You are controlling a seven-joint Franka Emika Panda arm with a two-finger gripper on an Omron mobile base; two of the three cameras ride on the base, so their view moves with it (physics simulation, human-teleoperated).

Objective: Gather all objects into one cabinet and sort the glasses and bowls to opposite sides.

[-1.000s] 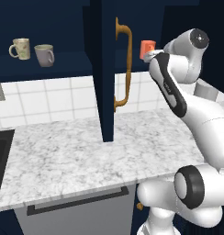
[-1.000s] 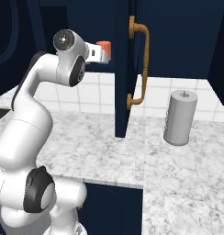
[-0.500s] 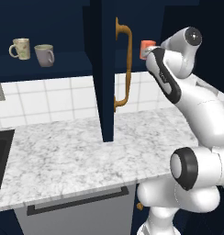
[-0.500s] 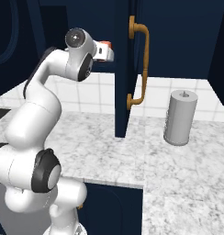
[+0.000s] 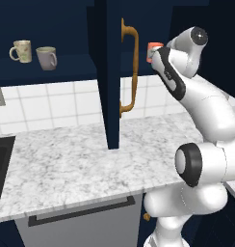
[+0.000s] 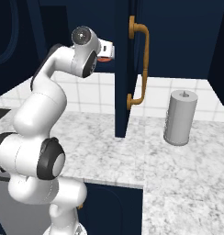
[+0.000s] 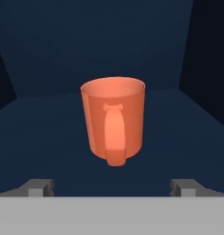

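Observation:
The short orange-red cup [image 7: 114,120] stands upright on the dark navy shelf of the wall cabinet [image 7: 49,137], its handle turned toward me. My gripper [image 7: 112,186] is open just short of it, fingertips [image 7: 38,187] spread wide and touching nothing. From the left base view the cup [image 5: 152,50] sits in the compartment right of the open cabinet door [image 5: 109,77] with its curved brass handle [image 5: 131,67]. The cream patterned mug [image 5: 21,50] and the grey mug [image 5: 47,58] stand side by side on the shelf left of the door. The wooden bowl is out of view.
The open door [image 6: 124,69] juts out over the marble counter [image 5: 66,164], close beside my arm. A grey cylinder [image 6: 180,117] stands on the counter to the right. A dark sink edge [image 5: 0,164] lies at the far left.
My arm's upper joints have shifted a little toward the cabinet. The orange-red cup and both mugs have stayed where they were.

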